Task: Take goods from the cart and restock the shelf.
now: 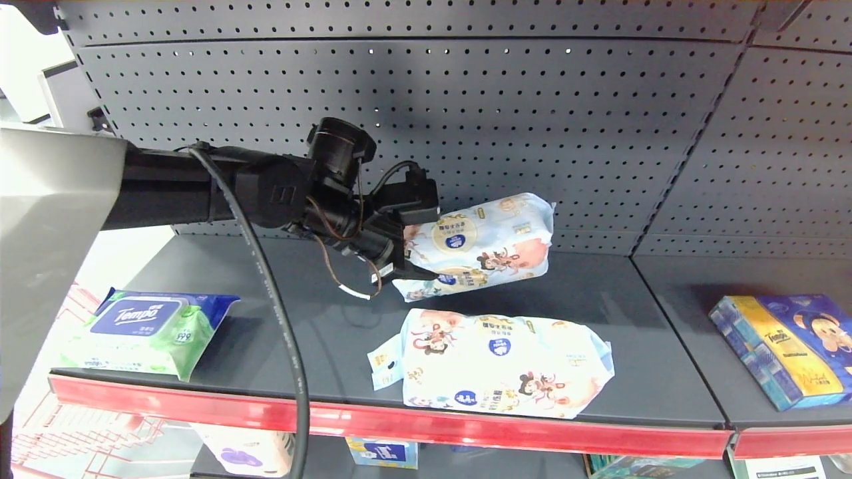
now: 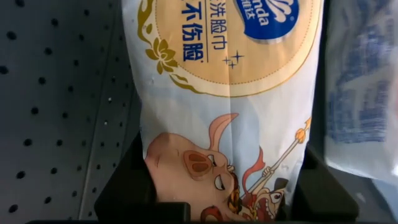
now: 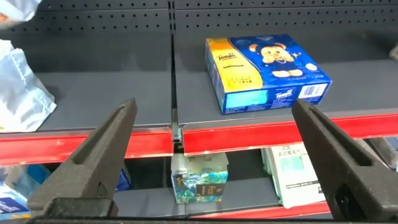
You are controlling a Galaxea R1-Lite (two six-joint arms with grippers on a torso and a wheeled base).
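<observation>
My left gripper is shut on a pale blue tissue pack printed with cartoon figures, holding it a little above the dark shelf near the pegboard back. In the left wrist view the same pack sits between the black fingers. A second matching tissue pack lies flat on the shelf in front of it, close to the red front edge. My right gripper is open, level with the shelf's red edge, with nothing between its fingers.
A green and blue wipes pack lies at the shelf's left front. A blue and yellow tissue box rests on the right shelf section, the same box facing the right gripper. More goods stand on the lower shelf. A red cart is at the lower left.
</observation>
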